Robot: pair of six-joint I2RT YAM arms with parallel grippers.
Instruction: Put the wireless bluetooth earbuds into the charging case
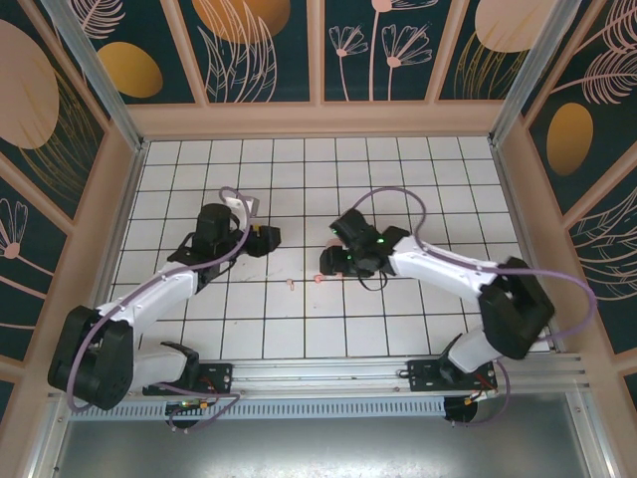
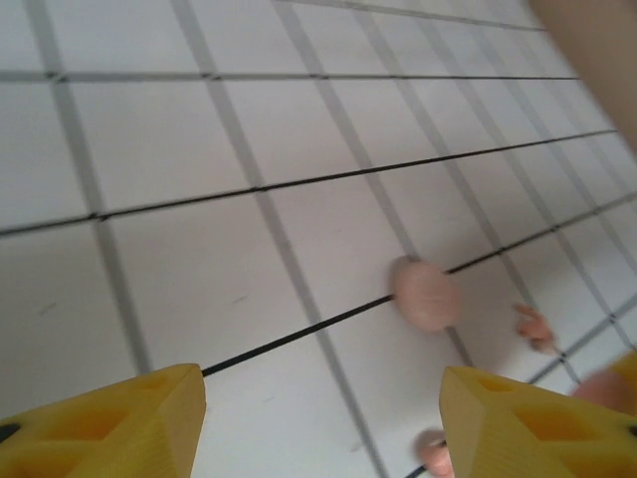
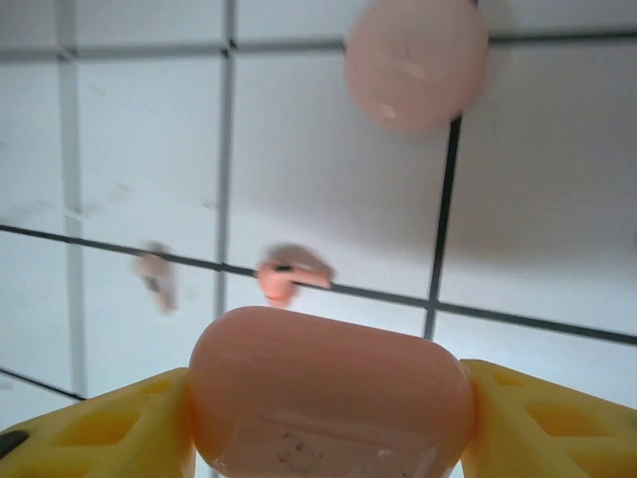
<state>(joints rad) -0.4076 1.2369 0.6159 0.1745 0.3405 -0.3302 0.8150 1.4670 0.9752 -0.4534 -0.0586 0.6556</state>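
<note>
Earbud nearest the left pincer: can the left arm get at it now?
Probably yes. The left pincer stands open and empty, the earbud lies on bare tile close beside it, and the pale disc sits farther off, not between them.

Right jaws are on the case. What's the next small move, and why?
Probably steer the left gripper right to the case, to open it. Its jaws stand open with nothing between them, the earbuds lie loose on the tiles, and the right gripper holds the charging case pressed between its jaws.
</note>
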